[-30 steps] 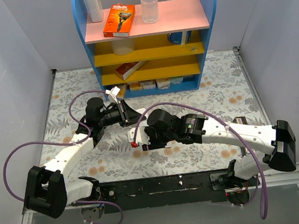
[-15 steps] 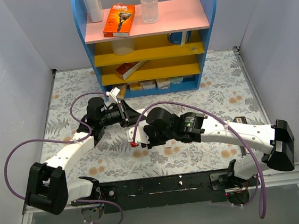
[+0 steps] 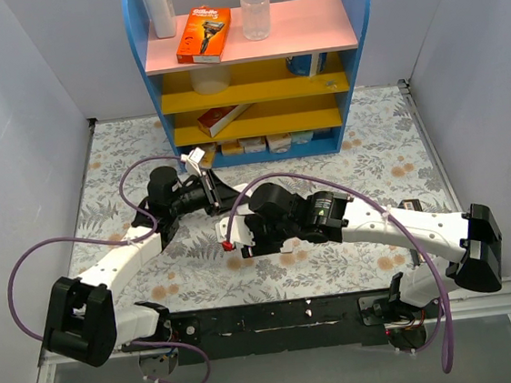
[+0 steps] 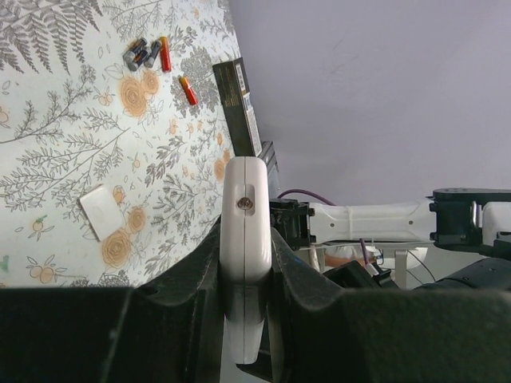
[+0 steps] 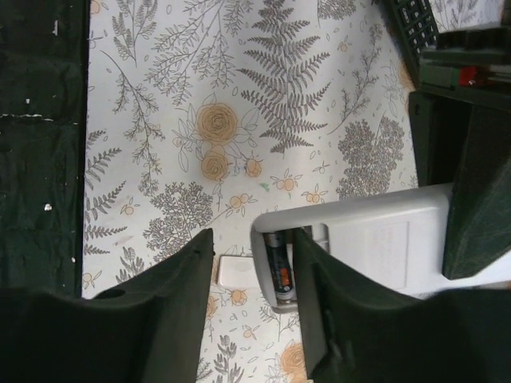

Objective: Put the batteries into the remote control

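My left gripper [image 4: 246,236] is shut on the white remote control [image 4: 245,207] and holds it edge-on above the table. In the right wrist view the remote control's plain back [image 5: 375,239] faces the camera. Its end compartment is open, with one dark battery [image 5: 279,271] lying in it. My right gripper [image 5: 251,241] is open and empty, its jaws straddling that open end. The small white cover [image 5: 235,270] lies flat on the table below. Several loose batteries [image 4: 148,54] with red ends lie on the table farther off.
A slim black box [image 4: 238,108] lies beyond the white remote, near the loose batteries. A blue shelf unit [image 3: 256,63] with boxes and a bottle stands at the back. The two arms meet at mid-table [image 3: 231,221]. The black base rail [image 3: 278,317] runs along the near edge.
My right gripper has shifted slightly left and away, closer over the remote's end. My left arm has barely moved and still holds the remote.
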Motion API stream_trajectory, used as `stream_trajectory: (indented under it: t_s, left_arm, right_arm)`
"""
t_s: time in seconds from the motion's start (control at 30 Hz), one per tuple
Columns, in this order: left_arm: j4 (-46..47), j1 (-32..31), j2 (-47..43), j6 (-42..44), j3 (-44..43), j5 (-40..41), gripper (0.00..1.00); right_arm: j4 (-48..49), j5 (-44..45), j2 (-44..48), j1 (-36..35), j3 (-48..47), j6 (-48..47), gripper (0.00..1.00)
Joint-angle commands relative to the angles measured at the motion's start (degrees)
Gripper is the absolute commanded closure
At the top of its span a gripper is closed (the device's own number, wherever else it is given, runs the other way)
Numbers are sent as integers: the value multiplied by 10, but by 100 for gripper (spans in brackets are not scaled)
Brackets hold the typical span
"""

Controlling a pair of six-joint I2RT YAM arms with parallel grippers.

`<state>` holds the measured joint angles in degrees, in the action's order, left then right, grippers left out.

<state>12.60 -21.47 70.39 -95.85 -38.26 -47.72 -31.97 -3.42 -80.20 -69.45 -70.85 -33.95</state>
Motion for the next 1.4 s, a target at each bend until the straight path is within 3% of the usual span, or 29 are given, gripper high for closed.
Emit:
stream_trajectory:
  t_s: [0.0, 0.3, 0.4, 0.47, 0.63, 0.83, 1.0, 1.17, 1.37]
  left_arm:
    - [82, 2, -44, 26, 27, 20, 100]
    - [152, 2, -152, 87, 191, 139, 100]
    - [174, 2, -189, 87, 222, 163, 100]
    - [178, 3, -219, 88, 244, 178, 100]
    - [168, 2, -265, 95, 267, 199, 100]
    - [144, 3, -280, 102, 269, 195, 100]
    - [113, 2, -289, 121, 261, 195, 100]
    - [87, -1, -303, 141, 254, 207, 100]
    - [62, -13, -315, 162, 253, 221, 100]
  right_arm:
    - [22, -26, 12, -6, -30, 49, 43]
    - [62, -47, 58, 61, -43, 192, 24]
    - [71, -61, 81, 124, -27, 249, 18]
    - [65, -24, 88, 152, -13, 300, 7]
    - [22, 24, 79, 258, 3, 368, 5]
    - [-49, 59, 23, 353, 4, 423, 14]
    - [-53, 64, -22, 429, 36, 468, 30]
    - [-37, 69, -64, 466, 59, 508, 47]
    - [-1, 76, -115, 492, 73, 524, 57]
